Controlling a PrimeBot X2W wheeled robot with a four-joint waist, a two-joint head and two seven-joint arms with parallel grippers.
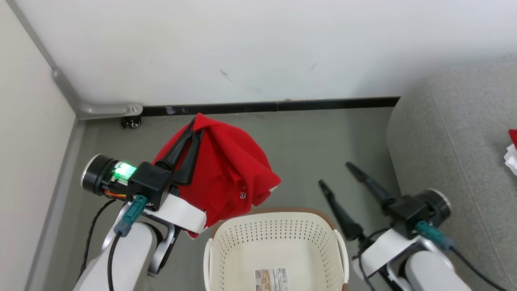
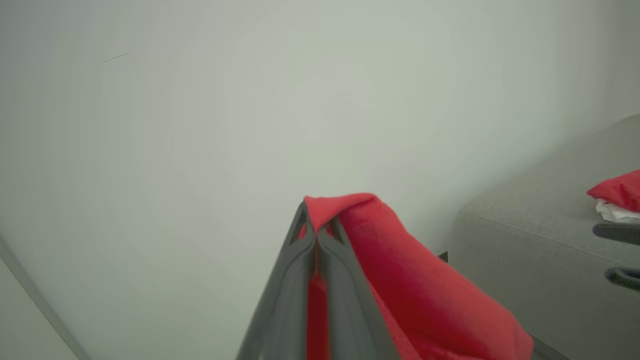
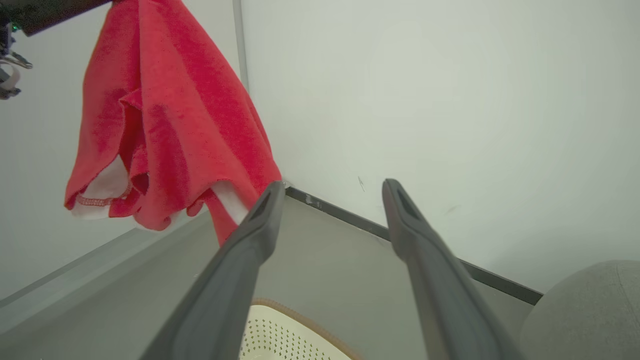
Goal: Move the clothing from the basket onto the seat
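Observation:
A red garment [image 1: 228, 169] with a small white logo hangs from my left gripper [image 1: 195, 126], which is shut on its top fold, lifted above the far left rim of the basket [image 1: 278, 238]. The same clothing [image 2: 400, 280] drapes over the closed fingers in the left wrist view and hangs at upper left as red cloth [image 3: 165, 115] in the right wrist view. The cream basket shows only a label sticker on its bottom. My right gripper [image 1: 337, 176] stands open and empty to the right of the basket. Another red and white piece [image 1: 512, 151] lies on the grey seat [image 1: 452, 133].
A white wall with a dark skirting strip [image 1: 274, 106] runs behind. A grey metal rail [image 1: 80, 105] and a side panel close off the left corner. Grey floor [image 1: 315, 145] lies between basket, wall and sofa.

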